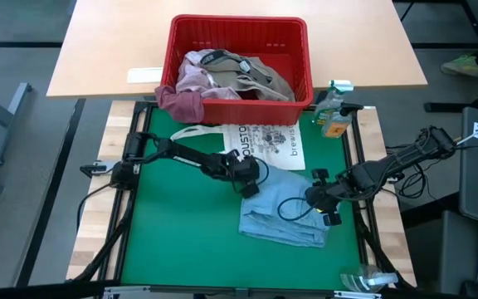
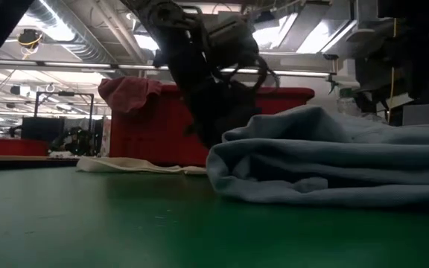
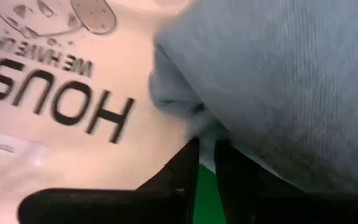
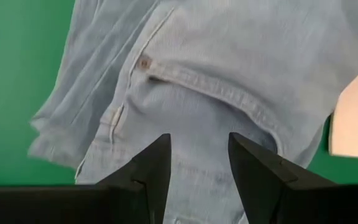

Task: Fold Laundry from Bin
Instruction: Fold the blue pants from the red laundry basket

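Observation:
A light blue denim garment (image 1: pixel 285 214) lies bunched on the green mat (image 1: pixel 181 232); it fills the right of the low view (image 2: pixel 334 160). My left gripper (image 1: pixel 251 178) is at its far left corner, fingers nearly shut (image 3: pixel 207 149). Over its right side my right gripper (image 1: pixel 326 208) hangs open (image 4: pixel 197 149), touching nothing. Behind the mat, the red bin (image 1: pixel 301 50) holds more laundry (image 1: pixel 239 75). A maroon piece (image 1: pixel 181 104) droops over the bin's near left rim. My left gripper meets the blue garment's bunched far-left edge (image 3: pixel 188 121) with only its fingertips (image 3: pixel 191 152), coming slanted down from the table's left. Green mat shows in the slit between the fingers farther back. How many layers are pinched cannot be told. The garment rests on the mat.
A flat white tote printed "HOUSTON" (image 1: pixel 260 141) lies between the bin and the blue garment, right beside my left gripper. A bottle (image 1: pixel 334 112) stands at the mat's far right corner. A clear plastic item (image 1: pixel 368 281) lies at the near right. The mat's left half is bare.

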`<state>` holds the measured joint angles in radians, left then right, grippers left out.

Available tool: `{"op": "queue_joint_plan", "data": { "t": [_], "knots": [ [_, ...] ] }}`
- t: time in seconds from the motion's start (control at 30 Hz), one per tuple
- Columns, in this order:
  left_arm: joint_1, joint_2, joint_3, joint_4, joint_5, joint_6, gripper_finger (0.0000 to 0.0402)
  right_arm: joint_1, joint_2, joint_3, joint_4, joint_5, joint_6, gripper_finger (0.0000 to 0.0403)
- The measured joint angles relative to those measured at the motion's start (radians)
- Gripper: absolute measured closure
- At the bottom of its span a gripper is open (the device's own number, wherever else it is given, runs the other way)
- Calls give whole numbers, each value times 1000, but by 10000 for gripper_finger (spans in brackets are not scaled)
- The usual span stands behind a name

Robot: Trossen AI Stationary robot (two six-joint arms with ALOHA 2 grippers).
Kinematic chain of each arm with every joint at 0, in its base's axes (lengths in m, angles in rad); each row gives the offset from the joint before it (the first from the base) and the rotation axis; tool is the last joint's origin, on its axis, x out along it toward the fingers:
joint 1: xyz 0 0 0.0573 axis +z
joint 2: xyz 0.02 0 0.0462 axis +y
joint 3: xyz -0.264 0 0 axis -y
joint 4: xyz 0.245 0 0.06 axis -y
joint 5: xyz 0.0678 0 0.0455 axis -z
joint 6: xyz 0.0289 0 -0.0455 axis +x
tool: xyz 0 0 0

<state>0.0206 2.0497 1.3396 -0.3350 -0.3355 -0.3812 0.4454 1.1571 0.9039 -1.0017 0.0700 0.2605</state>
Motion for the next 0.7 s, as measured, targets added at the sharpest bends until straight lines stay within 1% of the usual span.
{"op": "queue_joint_plan", "data": {
  "t": [0.17, 0.23, 0.33, 0.47, 0.53, 0.6, 0.7],
  "knots": [
    [12, -102, 1, -54, 41, 0, 351, 0, -3, 0, 8, -3, 1, 244],
    [5, -141, 1, -95, 86, 0, 351, 0, -3, 0, 8, -3, 1, 244],
    [-15, -187, 0, -99, 202, -13, 351, 0, -3, 0, 11, -3, 2, 244],
    [-70, -207, 2, -54, 415, -70, 351, 0, -3, 1, 18, -3, 4, 244],
    [-116, -204, 2, -41, 468, -75, 350, 0, -3, 1, 29, -11, 4, 244],
    [-167, -194, 2, -27, 452, -49, 346, 0, -3, 1, 40, -11, 4, 244],
    [-241, -178, 2, -27, 322, -7, 329, 0, -3, 1, 59, -11, 4, 244]
  ]
}}
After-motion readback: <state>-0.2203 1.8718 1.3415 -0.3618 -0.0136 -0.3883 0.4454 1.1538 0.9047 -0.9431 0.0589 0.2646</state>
